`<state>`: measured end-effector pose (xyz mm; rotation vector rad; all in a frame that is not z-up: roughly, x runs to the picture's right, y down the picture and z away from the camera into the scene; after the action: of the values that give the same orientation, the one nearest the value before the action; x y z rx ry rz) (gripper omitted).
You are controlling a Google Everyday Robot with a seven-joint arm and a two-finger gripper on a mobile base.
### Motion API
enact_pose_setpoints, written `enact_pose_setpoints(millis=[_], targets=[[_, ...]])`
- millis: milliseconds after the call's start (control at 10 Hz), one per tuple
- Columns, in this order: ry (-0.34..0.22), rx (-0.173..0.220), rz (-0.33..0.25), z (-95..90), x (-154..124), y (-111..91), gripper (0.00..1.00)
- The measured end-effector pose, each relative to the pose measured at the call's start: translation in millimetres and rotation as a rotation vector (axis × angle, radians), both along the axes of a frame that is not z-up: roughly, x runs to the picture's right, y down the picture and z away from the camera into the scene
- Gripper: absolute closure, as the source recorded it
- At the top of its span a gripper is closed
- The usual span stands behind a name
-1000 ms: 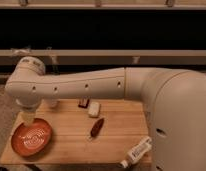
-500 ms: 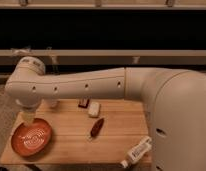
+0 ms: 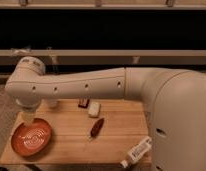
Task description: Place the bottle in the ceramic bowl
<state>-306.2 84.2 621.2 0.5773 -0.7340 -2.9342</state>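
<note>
Camera view: gripper (image 3: 28, 118) hanging over ceramic bowl (image 3: 31, 136), bottle (image 3: 137, 151) lying apart

Pointing down high above the bowl's back rim at the left end of the table (image 3: 118, 136). Not showing how far open; cannot tell. Not gripping the bottle. Lying on its side at the front right table edge, well apart from the bowl, past a dark red pod (image 3: 96, 127).

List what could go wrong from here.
1. The bottle lies at the table's front right edge, so a clumsy touch could roll it off.
2. The gripper hangs over the bowl, far from the bottle. Crossing low might sweep the red pod.
</note>
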Motion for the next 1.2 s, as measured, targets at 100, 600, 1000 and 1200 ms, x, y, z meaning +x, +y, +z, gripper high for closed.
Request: enact_pose_setpoints(millis=[100,600,1000,1200], targets=[[0.000,0.000,0.000,0.0,0.0,0.0,0.20],[0.000,0.000,0.000,0.0,0.0,0.0,0.20],[0.000,0.000,0.000,0.0,0.0,-0.2,0.20],[0.012,0.006,-0.024,3.6,4.7,0.1,0.20]])
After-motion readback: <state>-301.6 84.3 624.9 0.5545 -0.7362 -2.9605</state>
